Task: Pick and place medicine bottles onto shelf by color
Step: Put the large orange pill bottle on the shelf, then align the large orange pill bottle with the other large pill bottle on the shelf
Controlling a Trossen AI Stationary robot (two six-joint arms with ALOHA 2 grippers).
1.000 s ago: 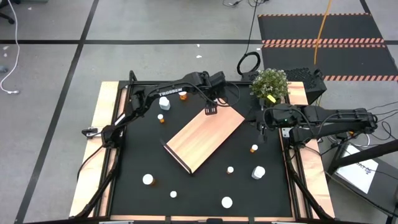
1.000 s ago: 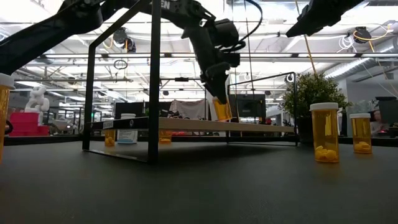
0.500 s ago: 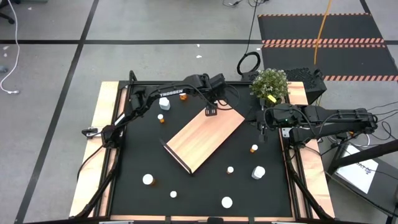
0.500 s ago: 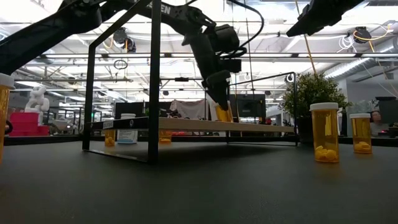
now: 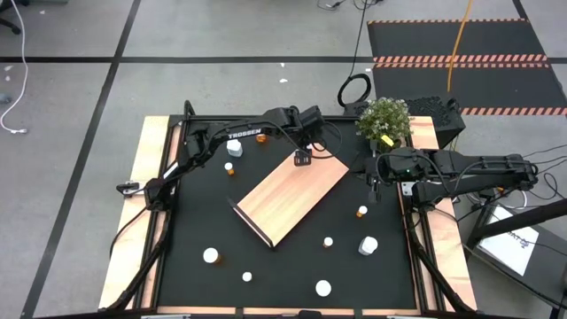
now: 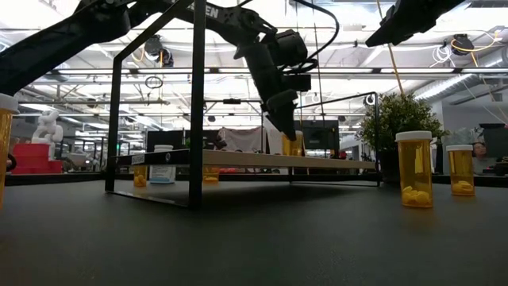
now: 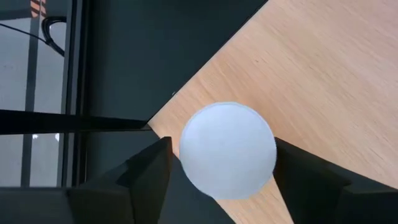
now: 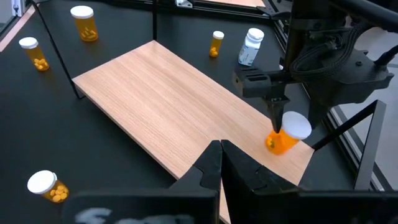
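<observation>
The desk (image 5: 177, 230) is a black mat framed in pale wood, with a black rail frame around it. On it the shelf (image 5: 292, 199), a long light-wood board, lies at a slant across the middle, raised on thin black legs as the low view shows; its dark lip is at the end nearer the front of the desk.

The left arm (image 5: 239, 135) reaches from the desk's left side across to the shelf's far corner. The left hand (image 5: 302, 157) hangs over that corner, fingers pointing down, straddling an amber bottle (image 8: 283, 138) with a white cap that stands upright on the board close to the edge. In the left wrist view the two dark fingers (image 7: 152, 174) flank the cap (image 7: 227, 150) with a thin gap on each side, so the hand is parted narrowly and not clamped on the bottle.

The right arm (image 5: 461, 170) reaches in across the desk's right edge, its right hand (image 5: 376, 184) just off the shelf's right corner and apart from every bottle. Its fingers (image 8: 219, 168) are pressed together, holding nothing.

A potted plant (image 5: 384, 120) sits at the desk's far right corner.

Other bottles are scattered on the mat. A white bottle (image 5: 234, 147) and a small amber one (image 5: 229, 168) stand left of the shelf's far end. Near the front are white-capped bottles (image 5: 211, 256), and more to the right of the shelf (image 5: 368, 245), among them a small amber one (image 5: 361, 212).
</observation>
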